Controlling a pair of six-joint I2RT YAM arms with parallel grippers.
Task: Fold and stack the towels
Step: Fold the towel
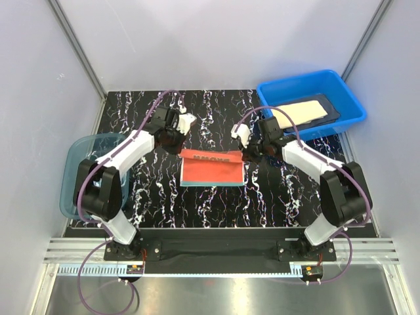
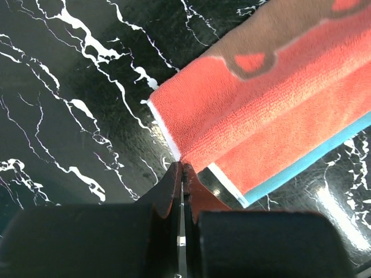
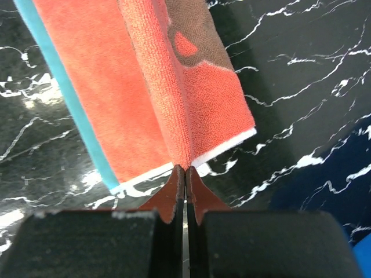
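Observation:
The red towel (image 1: pixel 211 168) with a teal edge lies half-folded on the black marbled table (image 1: pixel 203 203) between the arms. My left gripper (image 1: pixel 178 142) is at its far left corner, and in the left wrist view it (image 2: pixel 181 169) is shut on the towel's (image 2: pixel 261 110) folded edge. My right gripper (image 1: pixel 247 155) is at the far right corner, and in the right wrist view it (image 3: pixel 185 169) is shut on the fold of the towel (image 3: pixel 145 98). A pale yellow towel (image 1: pixel 299 111) lies on a dark slate-blue towel (image 1: pixel 333 107) in the bin. No light teal towel shows.
The rigid blue plastic bin (image 1: pixel 296 86) stands at the back right. A translucent teal tub (image 1: pixel 71 177) stands at the table's left edge, beside the left arm. Grey walls close the table in at the back and both sides.

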